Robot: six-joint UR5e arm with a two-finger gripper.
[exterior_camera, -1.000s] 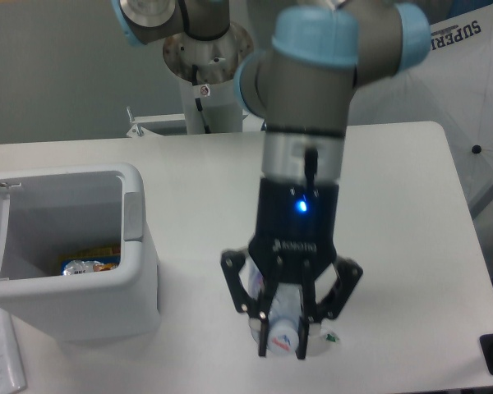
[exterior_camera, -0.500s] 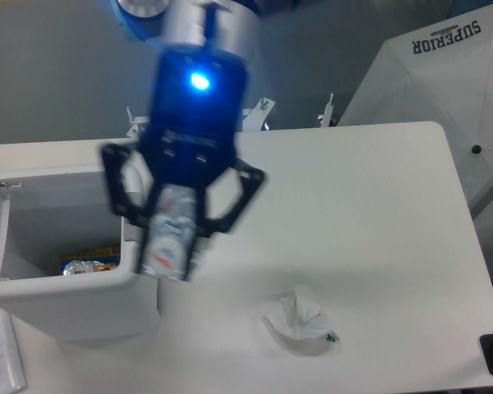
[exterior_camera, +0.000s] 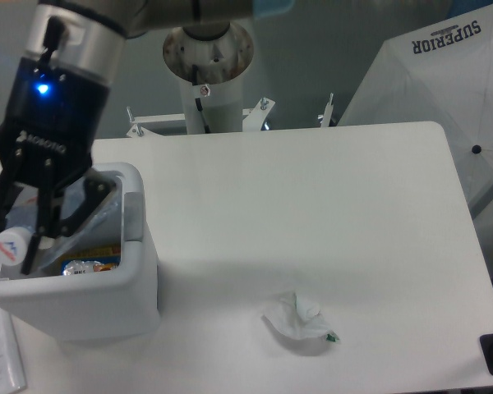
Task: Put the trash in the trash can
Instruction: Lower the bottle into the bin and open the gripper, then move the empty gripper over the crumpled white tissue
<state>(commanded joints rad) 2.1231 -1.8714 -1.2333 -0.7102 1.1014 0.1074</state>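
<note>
My gripper (exterior_camera: 13,246) hangs over the open white trash can (exterior_camera: 140,246) at the table's left, shut on the crushed clear plastic bottle (exterior_camera: 11,240). The bottle's round end faces the camera between the black fingers (exterior_camera: 39,234), well above the can's rim. The second piece of trash, a crumpled translucent white wrapper with a green bit (exterior_camera: 300,318), lies on the table near the front edge, well to the right of the can. The gripper body hides the can's left side and lid.
A yellow-blue foil snack wrapper (exterior_camera: 90,264) lies at the bottom of the can. The arm's base column (exterior_camera: 207,78) stands behind the table. A white canopy (exterior_camera: 444,74) is at the right, a paper sheet (exterior_camera: 0,357) at the front left.
The gripper lifted the bottle from beside the white wrapper and carried it left across the table to above the trash can. The wrapper stayed put.
</note>
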